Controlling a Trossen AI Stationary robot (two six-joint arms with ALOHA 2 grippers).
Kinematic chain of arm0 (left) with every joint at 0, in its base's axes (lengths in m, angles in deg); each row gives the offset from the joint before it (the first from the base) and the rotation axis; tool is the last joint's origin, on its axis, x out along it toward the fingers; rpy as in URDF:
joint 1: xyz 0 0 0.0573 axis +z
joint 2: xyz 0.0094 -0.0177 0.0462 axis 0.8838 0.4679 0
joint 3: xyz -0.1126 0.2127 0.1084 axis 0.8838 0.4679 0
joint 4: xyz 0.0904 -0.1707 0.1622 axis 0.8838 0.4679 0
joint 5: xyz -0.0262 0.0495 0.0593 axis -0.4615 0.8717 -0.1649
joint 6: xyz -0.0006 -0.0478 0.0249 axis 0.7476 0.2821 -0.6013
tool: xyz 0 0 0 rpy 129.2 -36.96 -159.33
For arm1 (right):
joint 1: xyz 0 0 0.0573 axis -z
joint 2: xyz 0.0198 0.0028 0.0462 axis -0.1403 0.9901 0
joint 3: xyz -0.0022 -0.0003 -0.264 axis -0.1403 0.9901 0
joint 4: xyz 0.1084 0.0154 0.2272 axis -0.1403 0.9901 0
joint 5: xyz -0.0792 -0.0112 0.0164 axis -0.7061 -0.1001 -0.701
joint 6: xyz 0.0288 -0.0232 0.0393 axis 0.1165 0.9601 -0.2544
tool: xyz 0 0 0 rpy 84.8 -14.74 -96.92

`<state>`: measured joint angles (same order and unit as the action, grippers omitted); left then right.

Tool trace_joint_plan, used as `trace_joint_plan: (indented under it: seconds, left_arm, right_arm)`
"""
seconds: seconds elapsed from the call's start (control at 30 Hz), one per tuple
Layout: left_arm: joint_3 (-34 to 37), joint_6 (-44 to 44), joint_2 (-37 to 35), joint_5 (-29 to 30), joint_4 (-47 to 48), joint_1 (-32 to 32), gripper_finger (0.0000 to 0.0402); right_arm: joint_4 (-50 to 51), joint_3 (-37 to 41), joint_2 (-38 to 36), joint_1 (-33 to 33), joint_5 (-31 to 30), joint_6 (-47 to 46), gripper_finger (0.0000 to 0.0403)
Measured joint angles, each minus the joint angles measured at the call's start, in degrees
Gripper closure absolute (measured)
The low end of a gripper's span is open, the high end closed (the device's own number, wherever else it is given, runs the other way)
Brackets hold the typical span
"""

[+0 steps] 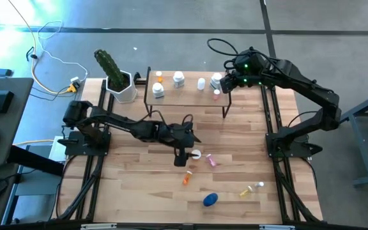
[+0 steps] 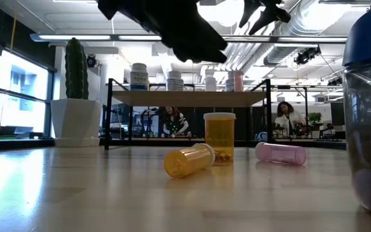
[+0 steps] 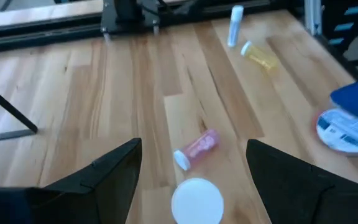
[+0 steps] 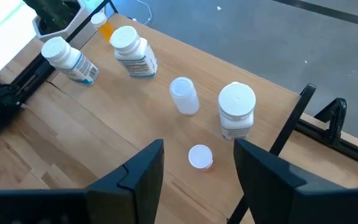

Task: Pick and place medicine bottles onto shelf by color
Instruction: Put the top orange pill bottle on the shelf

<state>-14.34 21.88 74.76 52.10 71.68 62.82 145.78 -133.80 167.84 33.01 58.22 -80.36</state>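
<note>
My left gripper (image 1: 185, 155) hangs open over the table's middle, above an upright yellowish bottle with a white cap (image 3: 197, 200) that stands between my fingers' lines (image 2: 219, 136). A pink bottle (image 3: 196, 149) and an orange one (image 1: 186, 179) lie on their sides beside it. A blue jar (image 1: 210, 200), a yellow bottle (image 1: 246, 190) and a tiny white one (image 1: 259, 185) lie nearer the front. My right gripper (image 4: 197, 180) is open above the right end of the shelf (image 1: 184, 102), over a small pink white-capped bottle (image 4: 200, 157). Several white bottles (image 4: 237, 109) and an orange one (image 1: 159, 77) stand on the shelf.
A white pot with a cactus (image 1: 121, 86) stands at the far left, beside the shelf. The shelf's black legs (image 1: 226, 108) stand on the tabletop. Bare wood lies at the front left (image 1: 133, 191). People sit in the room beyond the table (image 2: 282, 116).
</note>
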Motion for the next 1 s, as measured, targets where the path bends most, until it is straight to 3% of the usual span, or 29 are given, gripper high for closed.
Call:
trace_joint_plan:
  seconds: [0.53,1.0]
  left_arm:
    - [0.0,0.6,7.9,-0.8,0.3,-0.1,0.0122]
    - [0.0,0.7,9.2,-0.9,-0.5,-0.4,0.0122]
  right_arm:
    - [0.1,0.0,0.0,0.0,0.0,0.2,0.0217]
    - [0.1,0.0,0.0,0.0,0.0,0.2,0.0217]
